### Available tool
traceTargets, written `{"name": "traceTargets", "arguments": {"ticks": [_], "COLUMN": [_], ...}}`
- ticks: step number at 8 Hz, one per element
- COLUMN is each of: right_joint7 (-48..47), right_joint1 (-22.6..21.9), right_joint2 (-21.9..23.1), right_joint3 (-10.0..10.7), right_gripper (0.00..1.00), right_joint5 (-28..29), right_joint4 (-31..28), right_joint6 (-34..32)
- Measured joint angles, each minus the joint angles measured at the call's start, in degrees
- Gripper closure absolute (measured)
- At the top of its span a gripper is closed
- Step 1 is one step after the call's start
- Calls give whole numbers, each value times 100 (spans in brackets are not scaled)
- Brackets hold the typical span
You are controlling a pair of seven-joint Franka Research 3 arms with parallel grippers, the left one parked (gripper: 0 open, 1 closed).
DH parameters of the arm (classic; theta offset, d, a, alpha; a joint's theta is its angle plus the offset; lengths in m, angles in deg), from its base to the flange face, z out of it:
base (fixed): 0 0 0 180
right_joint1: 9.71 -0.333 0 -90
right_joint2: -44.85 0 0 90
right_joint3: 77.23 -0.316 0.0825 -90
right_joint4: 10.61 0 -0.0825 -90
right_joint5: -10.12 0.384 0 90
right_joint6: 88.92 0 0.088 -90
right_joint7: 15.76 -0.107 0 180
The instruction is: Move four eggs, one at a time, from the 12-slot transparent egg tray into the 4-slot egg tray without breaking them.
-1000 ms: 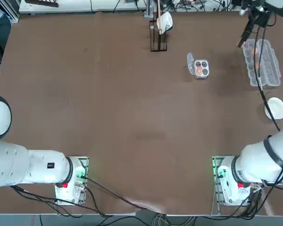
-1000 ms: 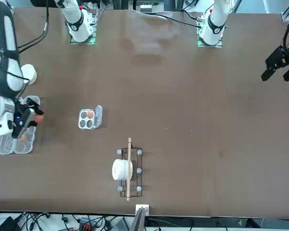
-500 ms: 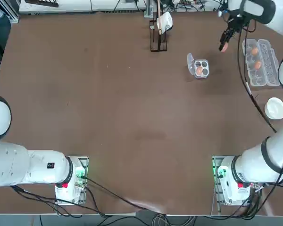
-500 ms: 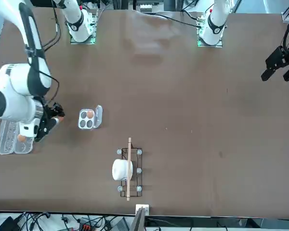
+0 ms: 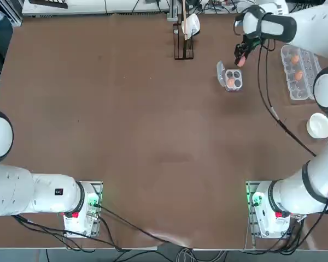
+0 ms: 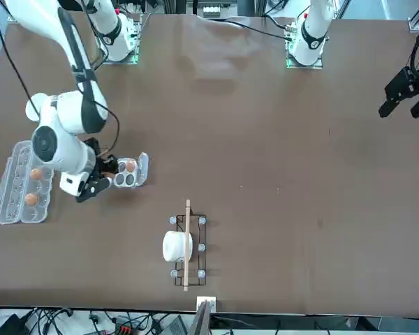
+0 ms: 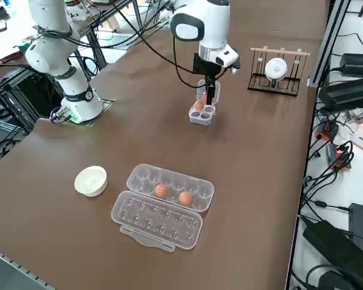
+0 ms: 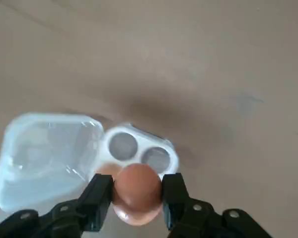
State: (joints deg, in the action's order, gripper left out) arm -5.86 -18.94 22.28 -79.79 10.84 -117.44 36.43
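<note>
**Egg in the grip, now at the 4-slot tray**

Held egg (image 8: 137,191) is clamped between the two fingers of the right gripper (image 8: 137,196), one fingertip on each side. Shell shows no visible crack.

Change: a second ago the gripper was at the far end of the 12-slot egg tray (image 7: 130,183). Half a second ago it was off that tray, partway across. Now it hangs just beside the 4-slot egg tray (image 8: 141,144), toward the far side of the table in the top view. Same egg, grip kept throughout. It is about a hand's width over the table.

4-slot tray: hasn't moved. Lid flap (image 8: 44,153) open to the left. One egg (image 5: 230,82) in the near-left cup, seen from the robot's side; other three cups bare.

12-slot tray: same spot, clear lid (image 7: 157,219) folded open to the right. Two eggs, first egg (image 7: 161,191) and second egg (image 7: 186,198), sit apart in the row next to the lid. The arm partly covered this tray a second ago; both eggs now show in the top and front views.

White bowl (image 7: 91,181) and wire rack (image 6: 200,241) unchanged.
</note>
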Motion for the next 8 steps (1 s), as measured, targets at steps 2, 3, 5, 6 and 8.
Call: {"name": "traceTargets", "arguments": {"ticks": [2, 3, 5, 6, 8], "right_joint7": [-559, -735, -874, -880, -880], "right_joint1": [-223, -279, -327, -327, -327], "right_joint2": [-18, -35, -100, -130, -205], "right_joint3": [0, 2, 2, 5, 18], "right_gripper": [42, 42, 42, 42, 42], "right_joint5": [0, 0, 0, -1, -6], "right_joint4": [-287, -383, -465, -483, -488], "right_joint6": [440, 539, 638, 671, 754]}}
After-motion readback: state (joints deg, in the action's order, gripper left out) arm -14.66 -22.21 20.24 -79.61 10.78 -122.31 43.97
